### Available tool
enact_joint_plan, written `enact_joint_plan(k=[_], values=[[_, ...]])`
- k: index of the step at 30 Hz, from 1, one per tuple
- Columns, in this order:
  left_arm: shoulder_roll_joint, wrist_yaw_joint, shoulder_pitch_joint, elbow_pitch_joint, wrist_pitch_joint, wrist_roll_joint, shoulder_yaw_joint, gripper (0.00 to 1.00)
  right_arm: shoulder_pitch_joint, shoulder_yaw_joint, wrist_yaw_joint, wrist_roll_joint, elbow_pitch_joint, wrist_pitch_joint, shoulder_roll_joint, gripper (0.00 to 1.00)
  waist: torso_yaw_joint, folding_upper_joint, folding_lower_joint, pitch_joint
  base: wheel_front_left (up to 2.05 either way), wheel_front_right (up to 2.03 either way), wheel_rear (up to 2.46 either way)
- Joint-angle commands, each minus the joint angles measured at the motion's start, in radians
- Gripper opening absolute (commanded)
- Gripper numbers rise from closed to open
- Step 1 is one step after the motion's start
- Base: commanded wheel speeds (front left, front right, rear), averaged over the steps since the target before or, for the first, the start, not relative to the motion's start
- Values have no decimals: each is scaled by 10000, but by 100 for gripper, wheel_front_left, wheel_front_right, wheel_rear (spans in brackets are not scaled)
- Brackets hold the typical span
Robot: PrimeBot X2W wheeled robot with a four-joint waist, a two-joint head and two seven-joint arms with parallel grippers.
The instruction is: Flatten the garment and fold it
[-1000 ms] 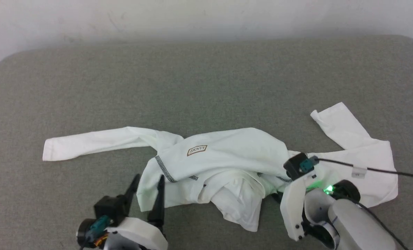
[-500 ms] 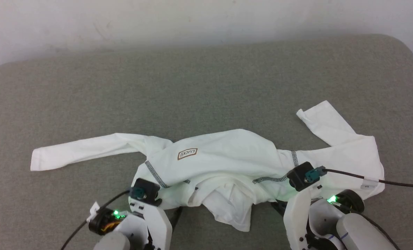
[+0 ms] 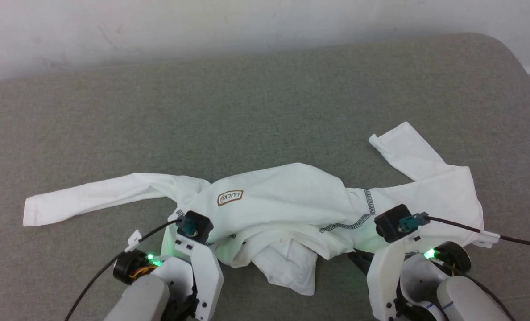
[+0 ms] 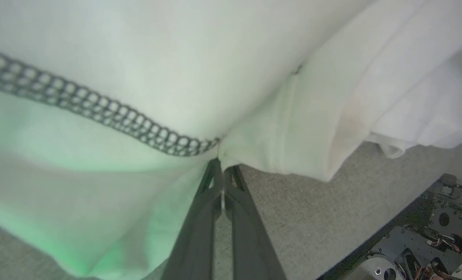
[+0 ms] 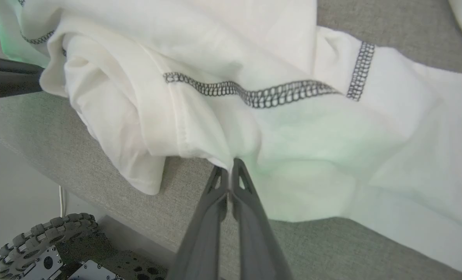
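Look: left gripper (image 4: 222, 166) and right gripper (image 5: 230, 165), jaws clamped on the garment (image 3: 287, 200) along its near edge; long axis sideways, bulk beyond.

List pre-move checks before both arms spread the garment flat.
1. Left gripper shut on the garment, near edge: ok.
2. Right gripper shut on the same edge: ok.
3. Single layer in each pinch: cannot tell.
4. Garment flat: not ok, middle bunched between the grippers.
5. Bare cushion beyond the garment to spread onto: ok.
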Motion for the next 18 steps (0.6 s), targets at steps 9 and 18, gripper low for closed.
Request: enact_joint_plan(k=[9,18], values=[[122,1154,887,-1415,-2701,222,741,0,184,-793,-7,-296,-839,-1082,-189,0,417,-1,0,-657,0,0,0],[354,1713,-1094,-3001,-4313,259,2017,0,-1621,-2099,-7,-872,-1793,-1930,-172,0,481,-1,0,-962,0,0,0]])
